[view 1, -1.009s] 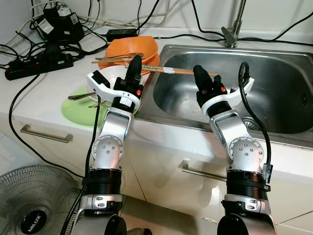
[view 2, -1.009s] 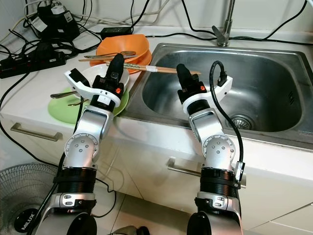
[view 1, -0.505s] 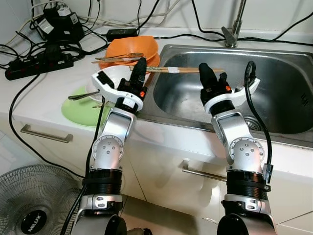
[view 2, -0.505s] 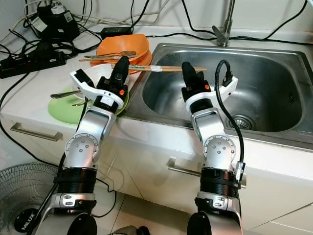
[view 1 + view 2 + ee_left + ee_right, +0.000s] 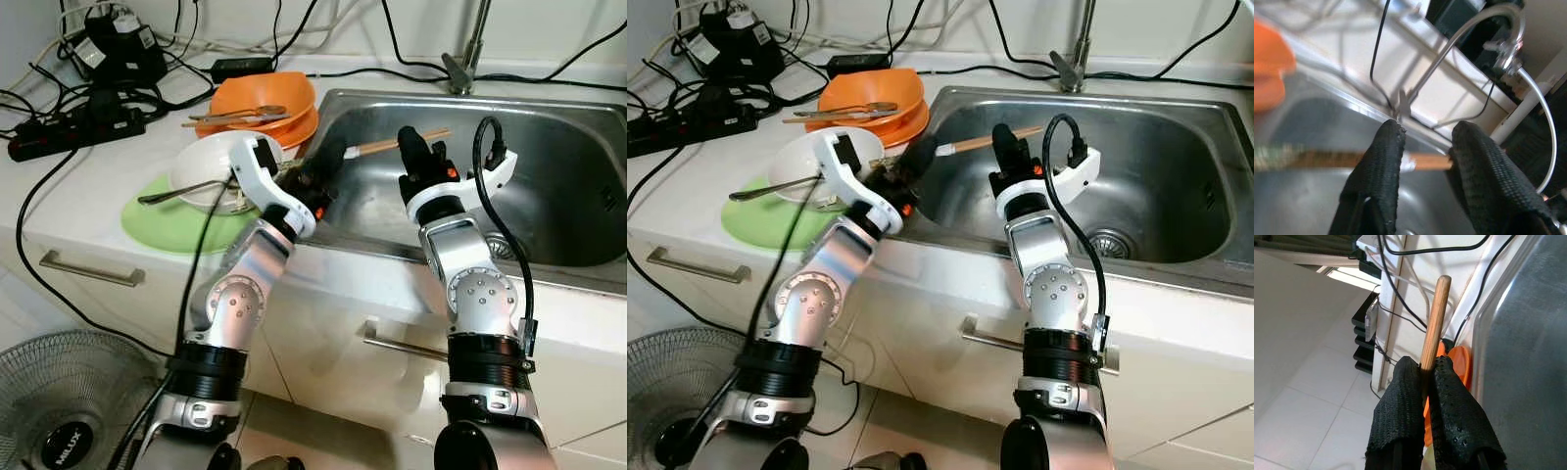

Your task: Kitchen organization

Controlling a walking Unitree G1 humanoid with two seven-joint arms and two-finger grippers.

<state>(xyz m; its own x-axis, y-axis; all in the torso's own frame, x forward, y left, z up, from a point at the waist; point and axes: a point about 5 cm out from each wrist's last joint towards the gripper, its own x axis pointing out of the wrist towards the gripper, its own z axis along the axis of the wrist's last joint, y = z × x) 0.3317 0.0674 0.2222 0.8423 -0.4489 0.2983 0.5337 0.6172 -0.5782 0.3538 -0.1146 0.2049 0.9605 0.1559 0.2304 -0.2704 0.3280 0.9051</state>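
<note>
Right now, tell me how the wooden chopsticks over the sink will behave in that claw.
The long wooden chopsticks look thin and stiff, so probably light and unlikely to bend. The right claw pinches them near one end, so the long free length may pivot or sag. Round smooth wood could slip between the black fingers; released over the steel sink, they would likely roll.

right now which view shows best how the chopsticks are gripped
The right wrist view: the right tool is shut on the chopsticks. Both eye views show them over the sink; the left wrist view shows them beyond the open left tool.

White counter (image 5: 88, 186), steel sink (image 5: 549, 176), drawers below, tiled floor
</note>
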